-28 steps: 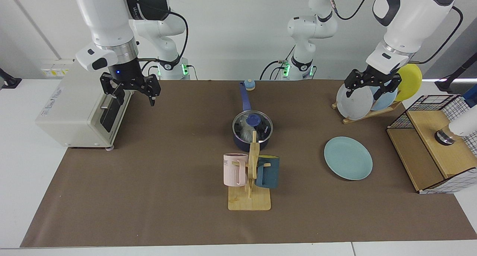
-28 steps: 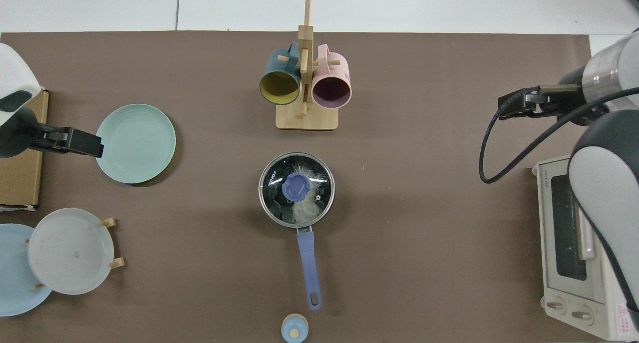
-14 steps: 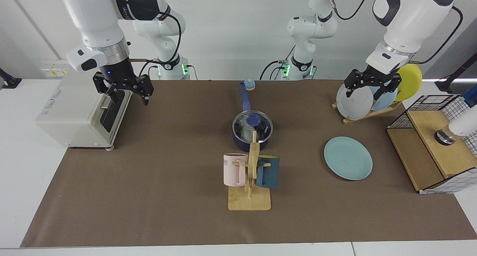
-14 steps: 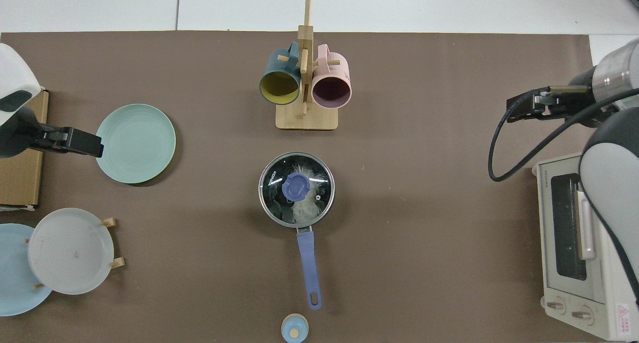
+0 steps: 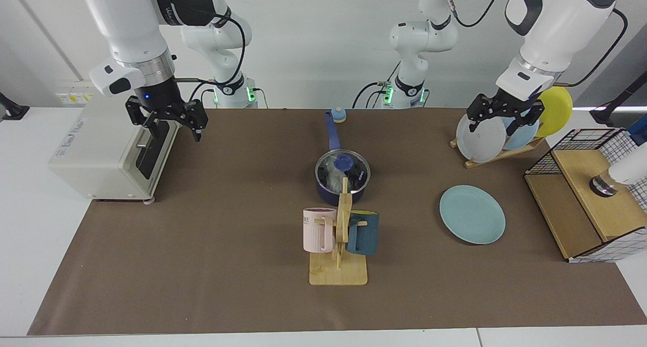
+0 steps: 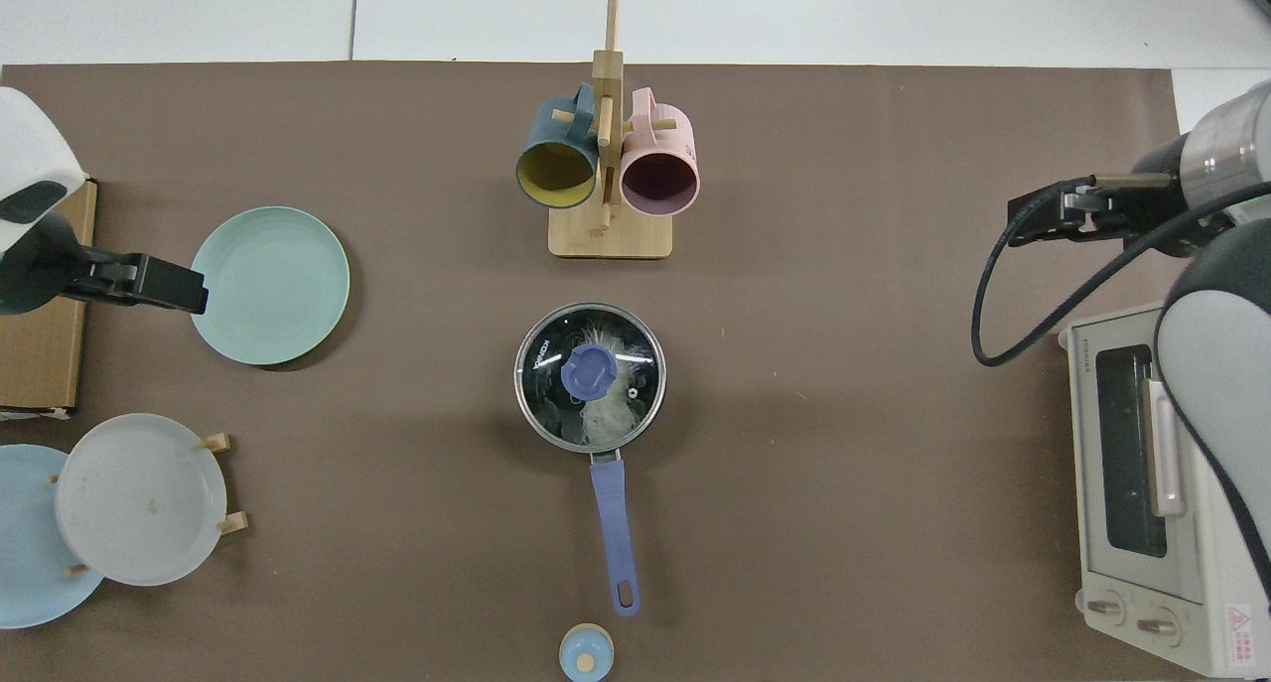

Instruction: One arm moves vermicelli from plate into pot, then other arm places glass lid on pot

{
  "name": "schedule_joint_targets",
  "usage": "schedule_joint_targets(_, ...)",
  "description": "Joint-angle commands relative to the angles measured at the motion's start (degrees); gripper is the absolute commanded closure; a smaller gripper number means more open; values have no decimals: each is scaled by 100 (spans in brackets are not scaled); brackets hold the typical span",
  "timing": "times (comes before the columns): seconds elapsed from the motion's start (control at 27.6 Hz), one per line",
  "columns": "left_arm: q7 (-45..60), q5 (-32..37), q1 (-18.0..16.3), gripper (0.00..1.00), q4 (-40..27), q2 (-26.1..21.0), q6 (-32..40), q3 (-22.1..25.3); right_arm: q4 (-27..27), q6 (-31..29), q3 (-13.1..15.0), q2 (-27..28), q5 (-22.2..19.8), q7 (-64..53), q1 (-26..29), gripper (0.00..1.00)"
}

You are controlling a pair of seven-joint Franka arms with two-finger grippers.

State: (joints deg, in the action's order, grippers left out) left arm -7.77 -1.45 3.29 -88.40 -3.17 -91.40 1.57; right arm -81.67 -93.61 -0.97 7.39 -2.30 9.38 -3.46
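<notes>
Before the pot (image 5: 342, 178), a mug rack (image 5: 340, 241)

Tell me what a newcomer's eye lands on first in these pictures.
First, the pot at mid-table, the glass lid seated on it and the vermicelli showing white through the glass. Then the plate, bare on the brown mat toward the left arm's side. Last, the two claws held high at the table's ends: the right claw open by the toaster oven, the left claw open in front of the plate rack.
</notes>
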Motion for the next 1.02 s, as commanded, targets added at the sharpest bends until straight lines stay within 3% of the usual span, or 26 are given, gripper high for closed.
schedule_joint_targets(0.0,39,-66,14,0,-221,150,-158,1,-174,19,-34,-141,125,-129,74,1)
schedule_joint_targets(0.98,39,-66,-4,0,-221,150,-158,1,-165,71,-34,-141,116,-112,56,1)
